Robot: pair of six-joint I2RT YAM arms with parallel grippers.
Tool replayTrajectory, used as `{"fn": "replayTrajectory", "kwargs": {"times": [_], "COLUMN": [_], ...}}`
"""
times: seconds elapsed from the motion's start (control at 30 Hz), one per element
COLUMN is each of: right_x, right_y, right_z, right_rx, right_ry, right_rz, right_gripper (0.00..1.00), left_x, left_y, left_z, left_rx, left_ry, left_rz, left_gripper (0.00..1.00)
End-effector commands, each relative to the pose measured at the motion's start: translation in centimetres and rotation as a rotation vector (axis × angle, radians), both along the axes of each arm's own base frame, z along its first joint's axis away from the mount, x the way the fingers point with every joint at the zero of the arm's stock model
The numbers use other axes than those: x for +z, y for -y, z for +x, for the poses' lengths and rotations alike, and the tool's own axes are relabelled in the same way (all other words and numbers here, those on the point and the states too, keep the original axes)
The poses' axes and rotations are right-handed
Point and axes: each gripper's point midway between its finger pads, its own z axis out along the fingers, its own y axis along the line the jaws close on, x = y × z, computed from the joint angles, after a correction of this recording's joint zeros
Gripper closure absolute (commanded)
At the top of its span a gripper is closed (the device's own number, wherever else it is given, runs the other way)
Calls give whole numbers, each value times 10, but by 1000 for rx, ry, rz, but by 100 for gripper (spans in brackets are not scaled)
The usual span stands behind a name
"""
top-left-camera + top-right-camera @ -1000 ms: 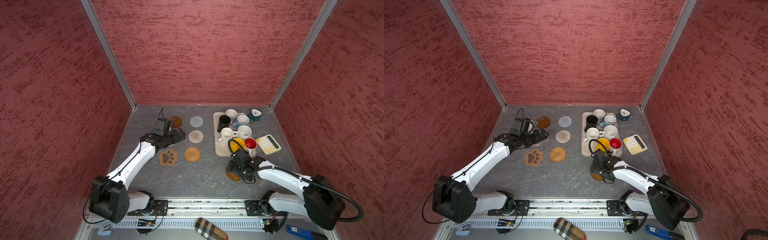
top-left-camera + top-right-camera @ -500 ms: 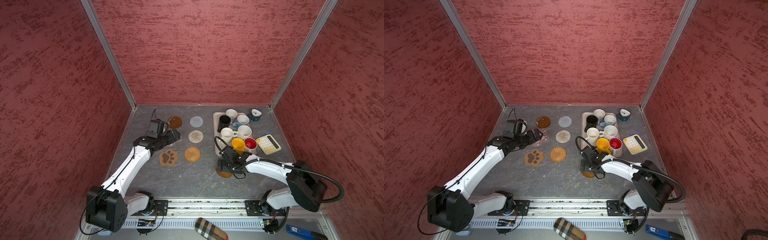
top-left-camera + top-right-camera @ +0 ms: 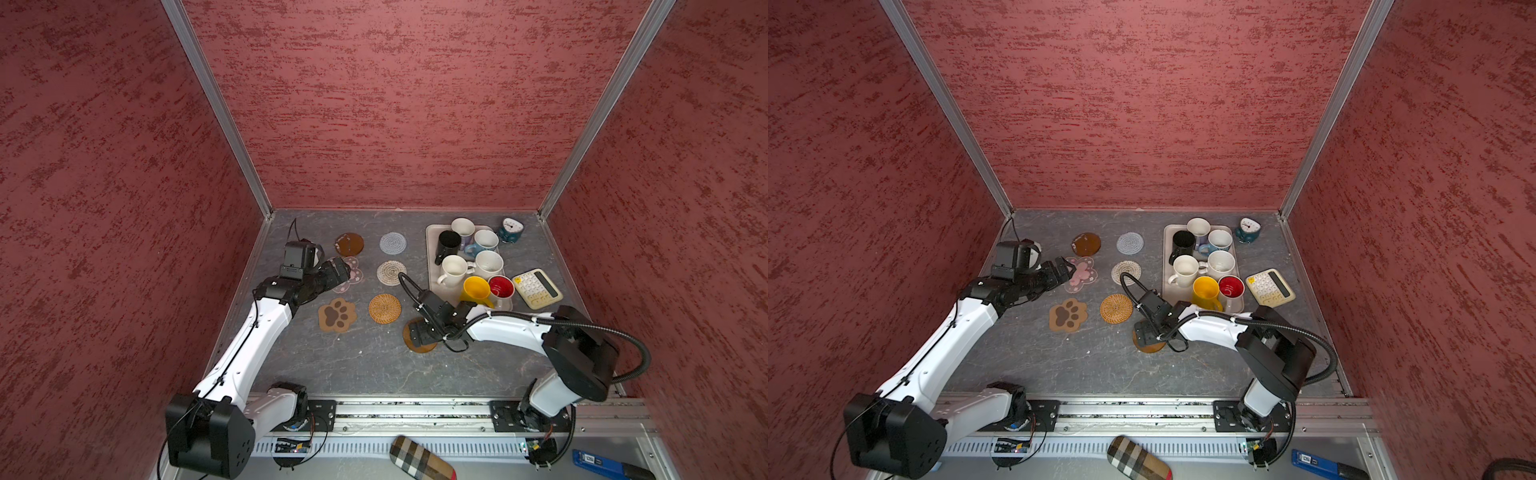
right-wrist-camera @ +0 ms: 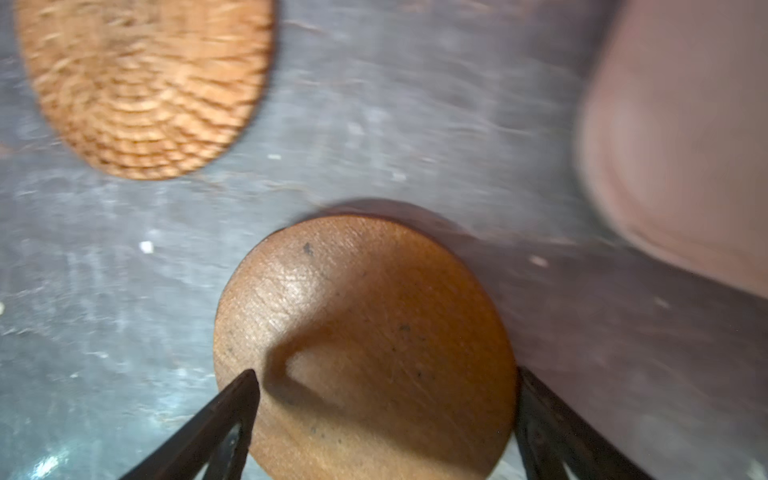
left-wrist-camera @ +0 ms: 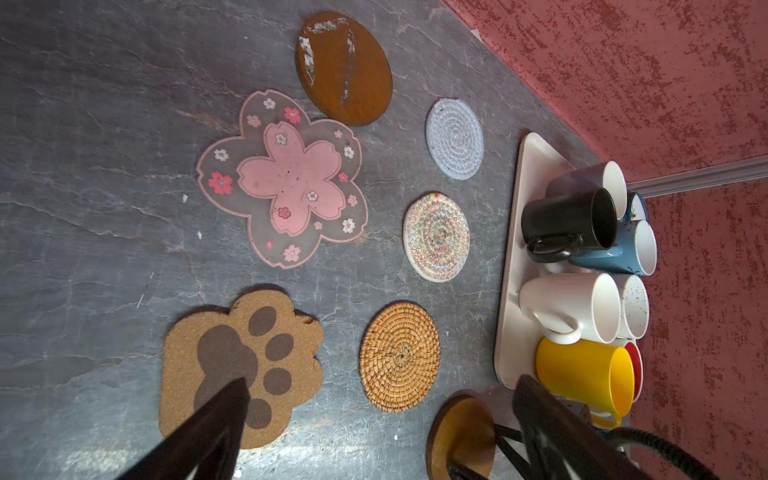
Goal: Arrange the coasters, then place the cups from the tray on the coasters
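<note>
Six coasters lie flat left of the tray [image 3: 430, 253]: a brown wooden disc [image 3: 349, 244], grey round [image 3: 392, 243], beige round [image 3: 391, 273], rattan round [image 3: 385, 308], paw shape [image 3: 337, 316] and pink flower [image 3: 354, 274]. My right gripper [image 3: 417, 334] [image 4: 383, 374] is shut on a second wooden disc [image 3: 422, 348] [image 4: 365, 316], one finger at each side, just off the floor near the tray's front corner. My left gripper [image 3: 343, 270] [image 5: 381, 382] is open and holds nothing, at the flower's left edge. Several cups stand on the tray, among them black [image 3: 449, 243], yellow [image 3: 476, 291] and red-inside [image 3: 500, 287].
A teal alarm clock [image 3: 510, 229] sits to the right of the tray, at its back corner, and a cream calculator [image 3: 537, 289] to its right. A plaid case [image 3: 419, 457] and a blue tool [image 3: 602, 461] lie beyond the front rail. Red walls close in three sides.
My right gripper has carried the wooden disc leftward, away from the front of the tray. My left gripper has drawn back to the left, off the flower coaster.
</note>
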Motion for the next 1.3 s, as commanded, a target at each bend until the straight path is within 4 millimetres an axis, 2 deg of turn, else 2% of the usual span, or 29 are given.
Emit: {"fn": "replayTrajectory", "kwargs": {"times": [0.0,0.2,0.5,1.27], "right_x": [-3,-1,8,1], "right_y": [-28,-58,-86,-92], "right_z": [-10,-19,-37,-62], "right_rx": [100,155,235,324], "right_ry": [-14,-23,-31,-68], "right_rz": [28,61,104,81], "right_gripper": [6,7,7,12], "left_x": [-1,-1,-4,-5], "left_y": [-3,-7,-11,-13], "left_z": [-7,-8,-9,-6], "left_rx": [-12,-2,7,13], "left_ry": [-7,-7,-11,-7], "left_rz": [6,5,-4,-15], "left_gripper": [0,0,0,0]}}
